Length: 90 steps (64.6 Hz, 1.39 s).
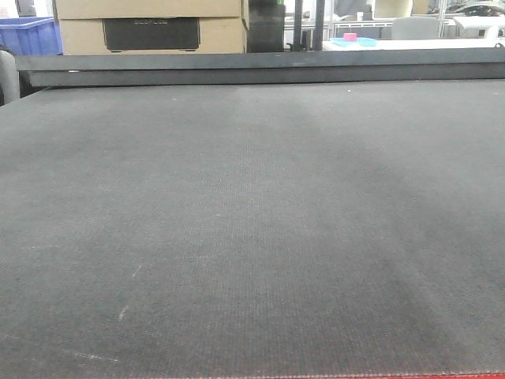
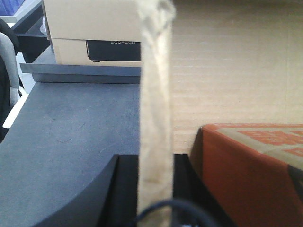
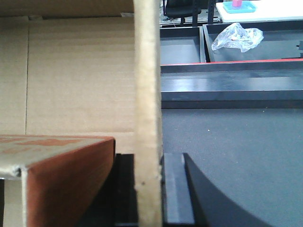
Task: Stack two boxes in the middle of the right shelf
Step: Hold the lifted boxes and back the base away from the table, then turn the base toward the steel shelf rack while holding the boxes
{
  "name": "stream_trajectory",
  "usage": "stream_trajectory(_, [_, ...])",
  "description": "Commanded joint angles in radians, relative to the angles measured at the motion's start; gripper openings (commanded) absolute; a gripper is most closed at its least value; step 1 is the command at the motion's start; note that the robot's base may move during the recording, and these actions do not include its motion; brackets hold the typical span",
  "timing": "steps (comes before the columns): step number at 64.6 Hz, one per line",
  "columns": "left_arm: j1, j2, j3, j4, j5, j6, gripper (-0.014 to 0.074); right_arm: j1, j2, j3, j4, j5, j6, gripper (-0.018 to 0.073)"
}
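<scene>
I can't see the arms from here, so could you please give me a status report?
Left claw shut on cardboard box wall, right claw on opposite wall. Orange carton inside. Shelf not in view; nothing seen blocking.

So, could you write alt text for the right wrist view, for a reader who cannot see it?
The right gripper clamps the upright wall of a cardboard box, the wall's edge cutting down the middle of the picture. Left of it, inside the box, lies an orange-red carton; right of it spreads a dark grey mat, with a crumpled plastic bag beyond.
</scene>
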Motion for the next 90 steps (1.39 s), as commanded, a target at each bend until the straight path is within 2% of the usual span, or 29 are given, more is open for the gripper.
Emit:
stream_trajectory(1, [0.004,-0.017,-0.015,0.038,-0.016,0.002,-0.0111,-0.004,-0.024,-0.014,-0.051,-0.051,0.006,-0.0153])
stream_trajectory(75, [0.004,-0.017,-0.015,0.040,-0.020,0.002,-0.0111,-0.004,-0.020,-0.014,-0.051,-0.060,0.006,-0.0153])
stream_trajectory(90, [0.004,-0.017,-0.015,0.040,-0.020,0.002,-0.0111,-0.004,-0.018,-0.014,-0.051,-0.098,0.006,-0.0153])
